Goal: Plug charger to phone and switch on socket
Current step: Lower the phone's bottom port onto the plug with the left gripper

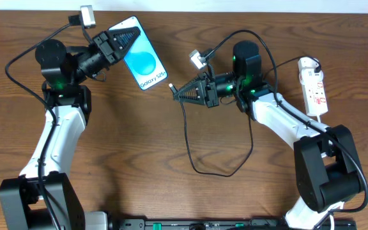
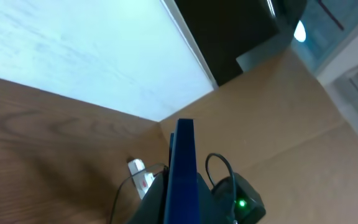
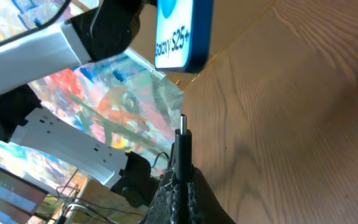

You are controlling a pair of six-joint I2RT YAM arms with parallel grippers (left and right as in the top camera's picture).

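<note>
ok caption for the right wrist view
The right gripper, shut on the charger, aims its connector tip at the phone.

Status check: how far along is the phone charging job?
Done: the left gripper holds the phone up, and the right gripper holds the charger by its connector. In hand: lining the tip up with the phone; a gap separates them. Left: plugging in, then switching the socket, which neither gripper touches.

One phone, one charger, one socket, one table, and two hands: left hand, right hand.
</note>
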